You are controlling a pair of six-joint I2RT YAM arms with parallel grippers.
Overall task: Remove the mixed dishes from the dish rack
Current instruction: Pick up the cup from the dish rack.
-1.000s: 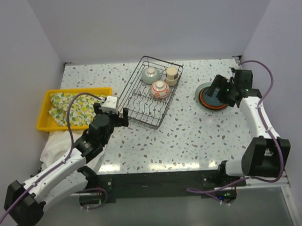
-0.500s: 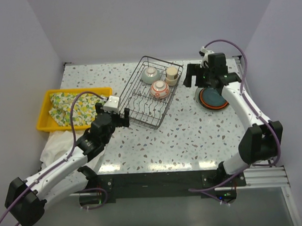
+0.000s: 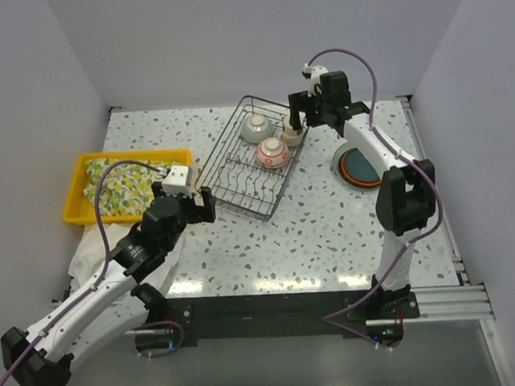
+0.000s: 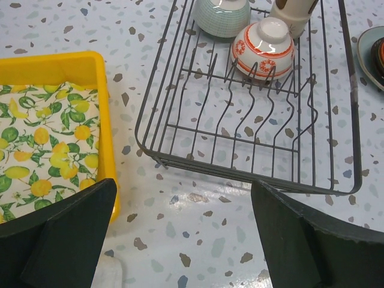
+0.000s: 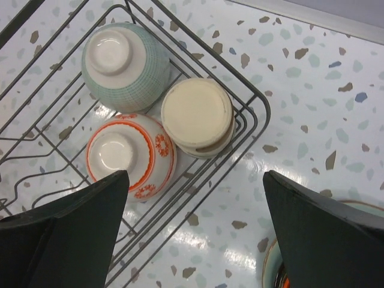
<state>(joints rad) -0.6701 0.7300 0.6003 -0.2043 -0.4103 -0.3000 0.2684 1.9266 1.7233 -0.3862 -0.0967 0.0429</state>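
The black wire dish rack (image 3: 240, 183) stands mid-table and holds an upturned celadon bowl (image 3: 255, 127), a red-patterned white bowl (image 3: 273, 153) and a beige cup (image 3: 293, 128), all at its far end. They also show in the right wrist view: celadon bowl (image 5: 125, 65), red-patterned bowl (image 5: 131, 156), cup (image 5: 197, 117). Stacked plates (image 3: 360, 166) lie on the table to the right. My right gripper (image 3: 304, 116) is open and empty, above the rack's far right corner by the cup. My left gripper (image 3: 202, 204) is open and empty, just off the rack's near left corner (image 4: 157, 157).
A yellow plastic tray (image 3: 78, 188) with a lemon-patterned cloth (image 3: 120, 184) sits at the left, also seen in the left wrist view (image 4: 110, 144). A white cloth (image 3: 91, 247) lies on the table at the front left. Grey walls close the back and sides.
My right arm swung left from over the stacked plates to above the rack's far right corner. My left gripper drew back slightly from the rack.
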